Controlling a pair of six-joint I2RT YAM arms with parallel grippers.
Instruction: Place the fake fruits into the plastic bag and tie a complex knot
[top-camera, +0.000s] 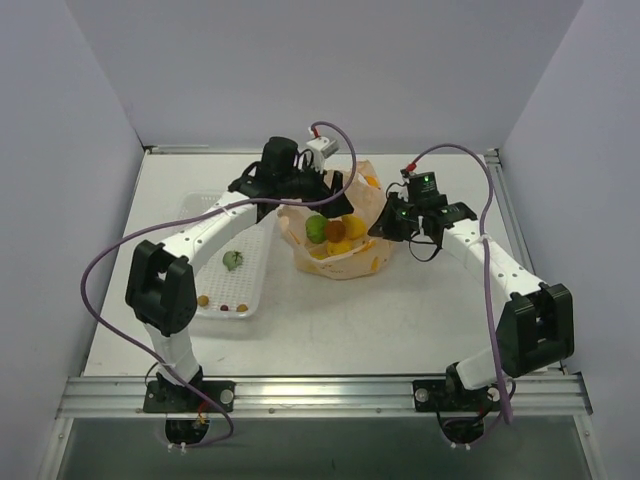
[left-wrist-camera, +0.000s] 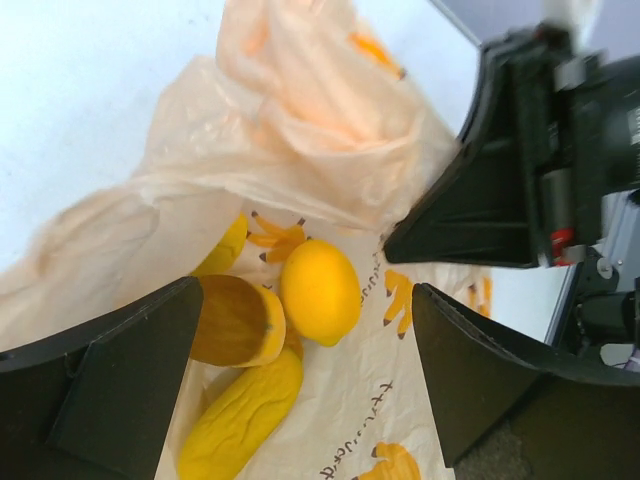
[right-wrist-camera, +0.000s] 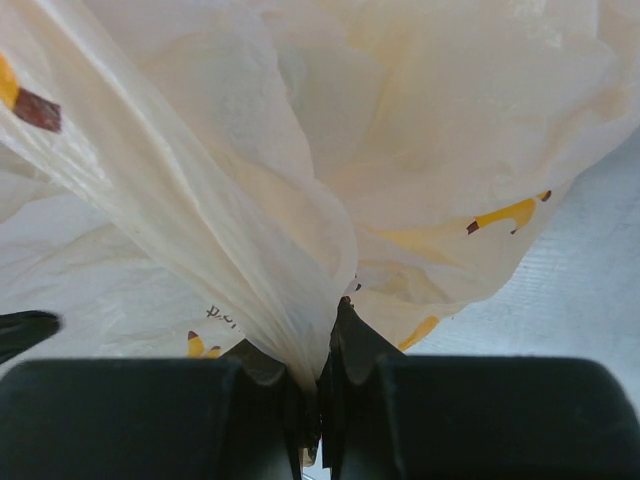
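- My right gripper (right-wrist-camera: 322, 385) is clamped tight on a pinched fold of the bag (right-wrist-camera: 400, 120).
- My left gripper (left-wrist-camera: 305, 310) hangs wide open over the fruits (left-wrist-camera: 320, 292) inside, holding nothing.

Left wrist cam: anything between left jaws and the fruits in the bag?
Nothing. Left wrist view: open left gripper sits above the fruits, clear air between, plastic bag under them.

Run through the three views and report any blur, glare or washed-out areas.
Top external: evenly lit, sharp, soft shadows only. Left wrist: the black fingers of the left gripper blur in front, the yellow lemon-shaped toy fruit is sharp. Right wrist: the thin translucent peach-orange plastic bag washes out near white; the right gripper pinching it is soft.
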